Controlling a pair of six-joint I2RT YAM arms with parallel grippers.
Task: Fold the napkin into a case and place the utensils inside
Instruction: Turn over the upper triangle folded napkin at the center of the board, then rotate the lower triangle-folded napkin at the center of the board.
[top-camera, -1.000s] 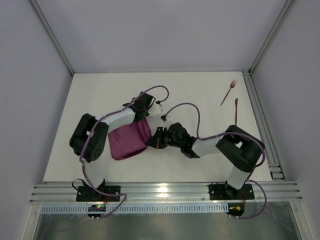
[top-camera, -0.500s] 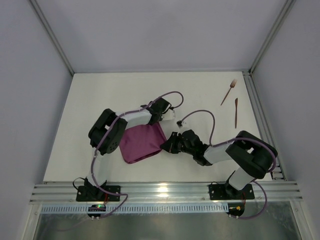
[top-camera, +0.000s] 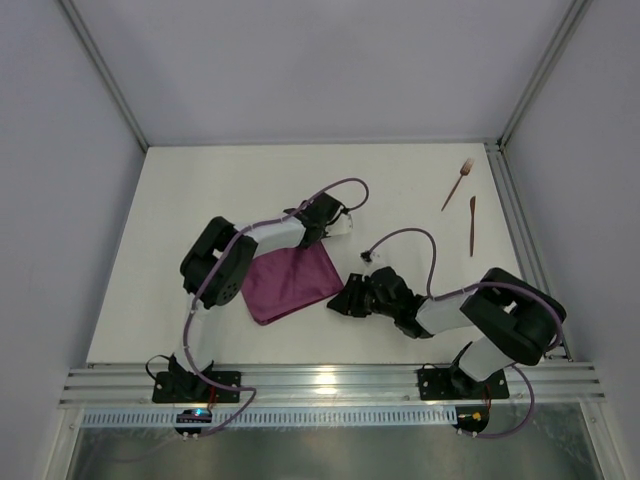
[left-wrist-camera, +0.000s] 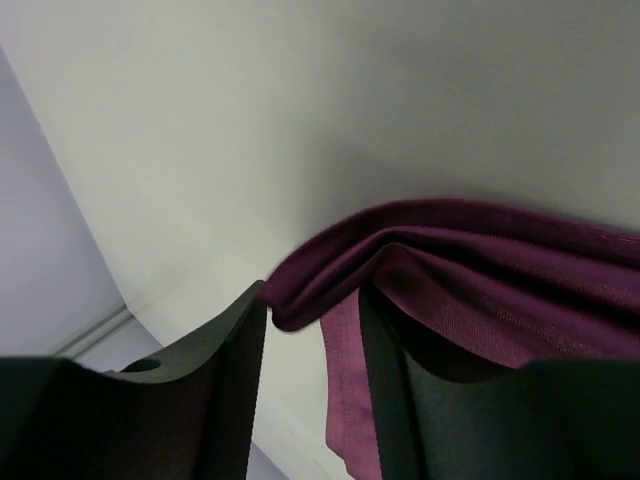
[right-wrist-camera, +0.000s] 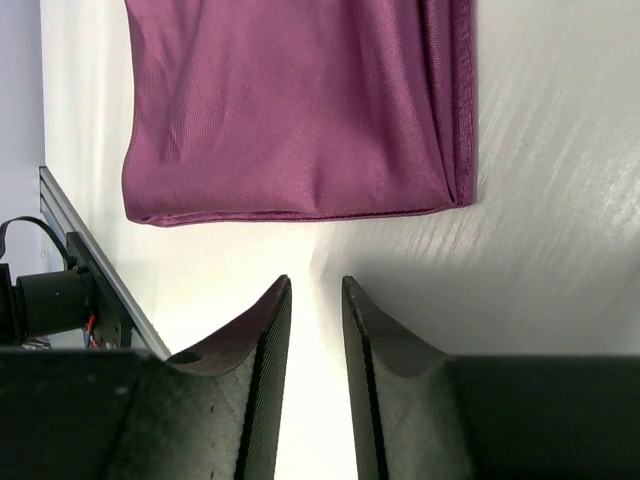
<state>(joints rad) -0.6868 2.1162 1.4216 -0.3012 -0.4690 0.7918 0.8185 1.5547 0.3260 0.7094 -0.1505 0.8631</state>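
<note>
The left gripper (left-wrist-camera: 314, 305) straddles a corner of the folded napkin (top-camera: 290, 283), jaws apart (apparently to let it settle); the right gripper (right-wrist-camera: 315, 285), slightly parted, hovers empty beside it.

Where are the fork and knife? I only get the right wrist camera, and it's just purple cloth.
Observer: The fork and knife lie near the table's far right edge, well away from the cloth.
Operator: Are they touching?
Observer: No. There's a gap, with the fork farther back and slanted.
Operator: What's the other hand doing?
Observer: The left hand is by the cloth's far corner, fingers apart, with a fold of cloth showing between them.
</note>
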